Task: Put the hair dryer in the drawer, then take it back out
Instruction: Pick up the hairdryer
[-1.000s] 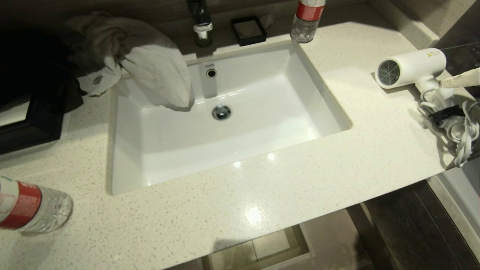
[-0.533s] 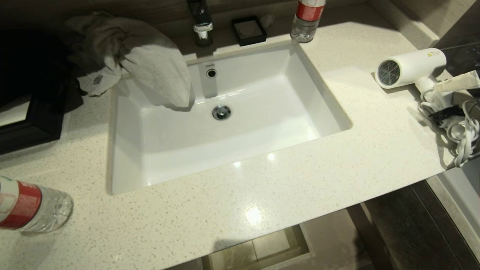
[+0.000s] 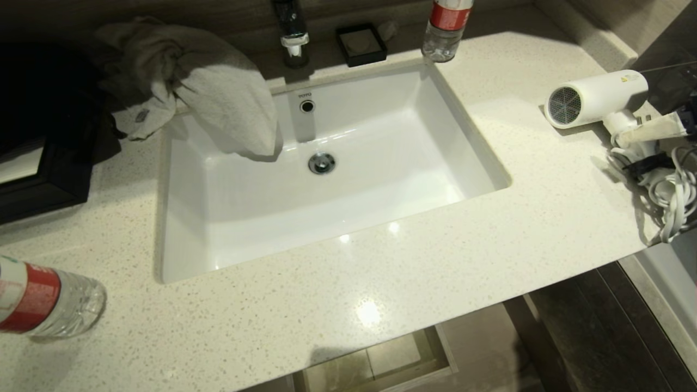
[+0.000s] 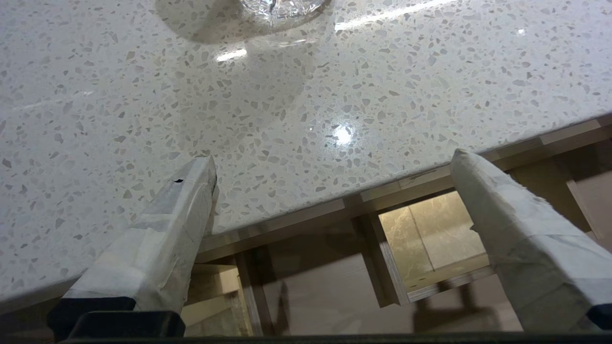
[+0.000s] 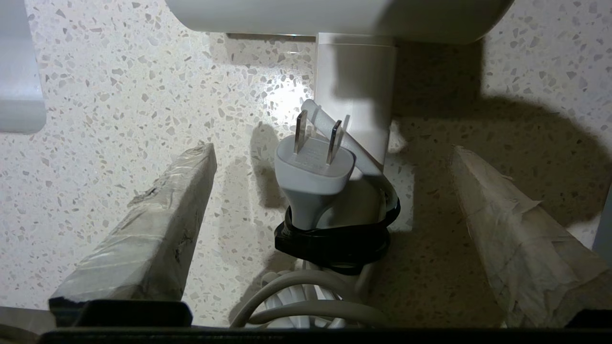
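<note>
Speckled pale stone makes the counter [image 3: 490, 228], and the white dryer [image 3: 596, 98] lies on it at the far right, well apart from the sink [image 3: 468, 147], its grey grille turned toward the basin. Its cord [image 3: 672, 196] is bundled beside the handle and bound with a black strap [image 5: 332, 241]; the plug [image 5: 313, 174] sits on top of the bundle. The right gripper [image 5: 330, 200] is over the handle and the cord with its jaws wide, one taped finger [image 5: 158, 234] on each side, touching nothing. The left gripper [image 4: 330, 215] is also wide and holds nothing, at the near edge of the counter, above the drawer [image 4: 334, 282], which stands pulled out below. A bottle [image 3: 49, 302] stands at the near left, and a towel [image 3: 218, 92] hangs over the sink corner.
</note>
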### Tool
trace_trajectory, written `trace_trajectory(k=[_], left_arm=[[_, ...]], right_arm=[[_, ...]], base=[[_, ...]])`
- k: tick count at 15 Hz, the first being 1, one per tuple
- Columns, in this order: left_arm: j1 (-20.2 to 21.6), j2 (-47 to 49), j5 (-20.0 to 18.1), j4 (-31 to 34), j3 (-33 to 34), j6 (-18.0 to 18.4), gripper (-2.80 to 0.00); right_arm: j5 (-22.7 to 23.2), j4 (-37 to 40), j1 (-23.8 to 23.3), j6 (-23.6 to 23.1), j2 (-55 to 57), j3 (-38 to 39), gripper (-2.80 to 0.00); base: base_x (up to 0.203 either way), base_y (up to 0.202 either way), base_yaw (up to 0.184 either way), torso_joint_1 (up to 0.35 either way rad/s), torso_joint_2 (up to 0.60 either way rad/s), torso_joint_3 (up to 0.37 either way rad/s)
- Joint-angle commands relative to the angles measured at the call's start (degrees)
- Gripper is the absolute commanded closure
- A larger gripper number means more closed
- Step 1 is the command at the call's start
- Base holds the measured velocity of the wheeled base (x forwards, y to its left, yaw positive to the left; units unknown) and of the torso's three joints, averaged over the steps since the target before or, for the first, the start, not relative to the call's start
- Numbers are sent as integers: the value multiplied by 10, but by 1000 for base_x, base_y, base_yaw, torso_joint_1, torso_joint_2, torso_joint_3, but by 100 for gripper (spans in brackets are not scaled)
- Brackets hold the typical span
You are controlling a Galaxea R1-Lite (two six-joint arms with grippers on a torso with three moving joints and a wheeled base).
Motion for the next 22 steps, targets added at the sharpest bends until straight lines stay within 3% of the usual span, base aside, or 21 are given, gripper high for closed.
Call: trace_trajectory(k=[1, 8, 22], left_arm=[[0, 0, 0, 0, 0, 0, -280], [0, 0, 0, 0, 0, 0, -280], [0, 0, 0, 1, 0, 0, -280]], right_arm=[[2, 2, 0, -2, 1, 0, -280], [-1, 5, 3, -77, 18, 0, -280], [-52, -5, 27, -79, 48, -10, -280]], base=[[0, 0, 0, 0, 0, 0], [0, 0, 0, 0, 0, 0], [0, 0, 0, 0, 0, 0]])
